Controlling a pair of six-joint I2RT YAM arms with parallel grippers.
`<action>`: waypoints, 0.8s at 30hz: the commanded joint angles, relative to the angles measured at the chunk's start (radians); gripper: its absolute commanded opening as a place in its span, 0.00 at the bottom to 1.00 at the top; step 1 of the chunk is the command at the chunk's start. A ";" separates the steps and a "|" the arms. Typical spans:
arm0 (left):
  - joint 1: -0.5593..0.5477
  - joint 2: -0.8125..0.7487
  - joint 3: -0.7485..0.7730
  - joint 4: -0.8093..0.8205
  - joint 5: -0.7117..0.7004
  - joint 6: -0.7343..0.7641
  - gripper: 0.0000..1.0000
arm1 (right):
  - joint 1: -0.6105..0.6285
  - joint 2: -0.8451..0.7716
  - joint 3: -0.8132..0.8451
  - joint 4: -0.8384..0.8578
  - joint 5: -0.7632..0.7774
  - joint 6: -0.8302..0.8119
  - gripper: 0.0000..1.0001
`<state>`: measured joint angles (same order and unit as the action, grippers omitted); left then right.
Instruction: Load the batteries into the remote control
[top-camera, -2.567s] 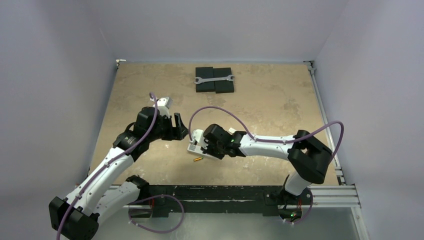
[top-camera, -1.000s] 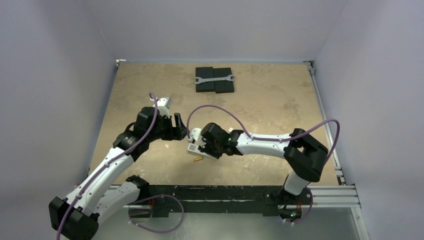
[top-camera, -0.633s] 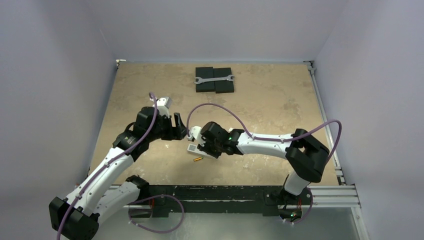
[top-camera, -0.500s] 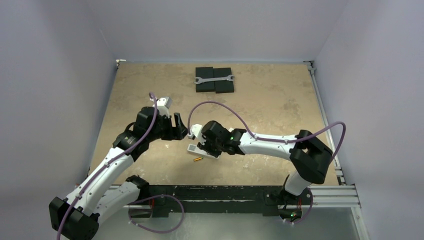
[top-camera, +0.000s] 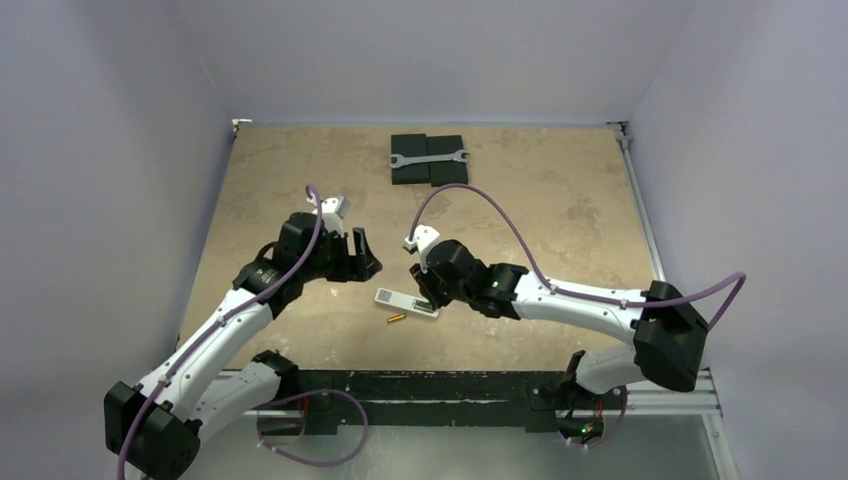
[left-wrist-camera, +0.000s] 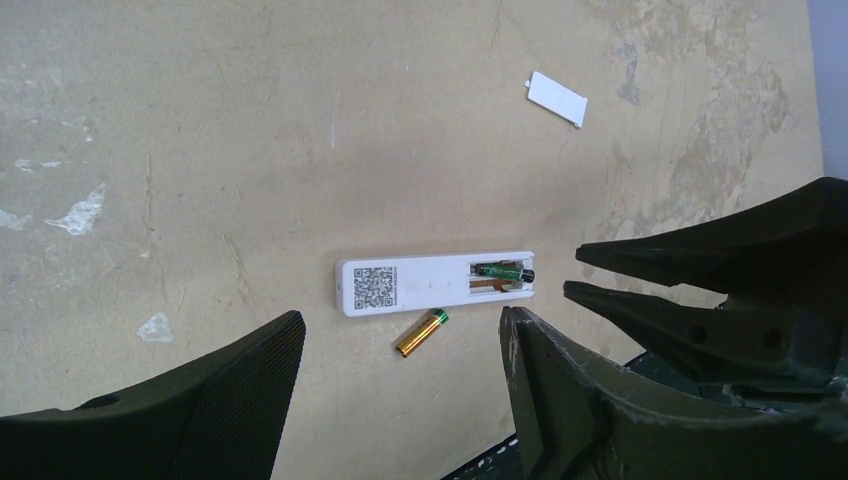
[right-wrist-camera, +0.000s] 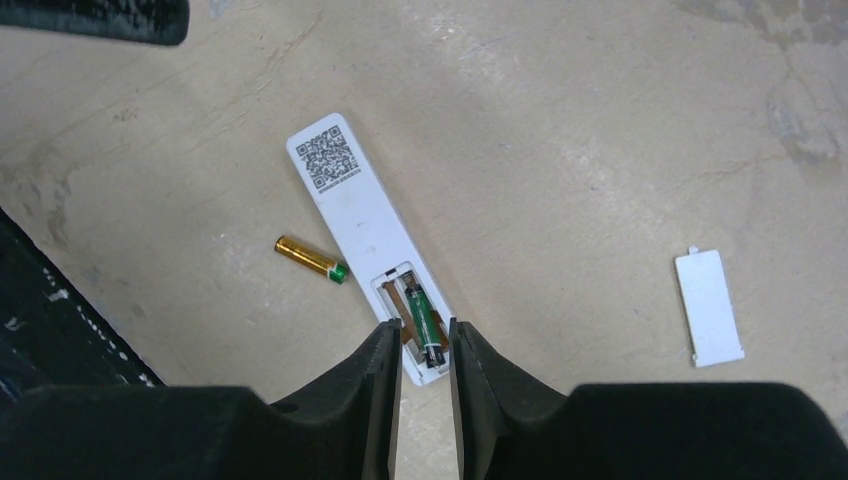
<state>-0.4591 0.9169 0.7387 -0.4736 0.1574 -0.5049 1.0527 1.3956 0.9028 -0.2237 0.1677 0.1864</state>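
Pale lavender walls (top-camera: 120, 150), mottled tan tabletop (top-camera: 560, 220), even light

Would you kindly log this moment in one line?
remote: bay open; green battery: in bay; gold battery: beside remote; left gripper: open; right gripper: above bay

A gold battery (top-camera: 396, 320) lies just beside the remote control (top-camera: 406, 302).

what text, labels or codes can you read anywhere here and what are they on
No words or numbers can be read.
QR code: printed on the back of the slim white remote control; the tiny print by it is too small to read.
Gold battery and dark green battery: any label print is too small to read.
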 joint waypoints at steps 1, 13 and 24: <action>0.005 0.031 -0.028 0.065 0.057 -0.017 0.72 | -0.003 -0.051 -0.031 0.046 0.078 0.177 0.31; 0.001 0.084 -0.085 0.121 0.054 -0.072 0.70 | -0.003 -0.112 -0.136 0.111 0.177 0.452 0.40; -0.009 0.169 -0.183 0.249 0.065 -0.137 0.65 | -0.003 -0.102 -0.190 0.139 0.160 0.586 0.42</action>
<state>-0.4606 1.0565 0.5850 -0.3202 0.2058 -0.6094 1.0527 1.2781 0.7219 -0.1249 0.3012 0.6914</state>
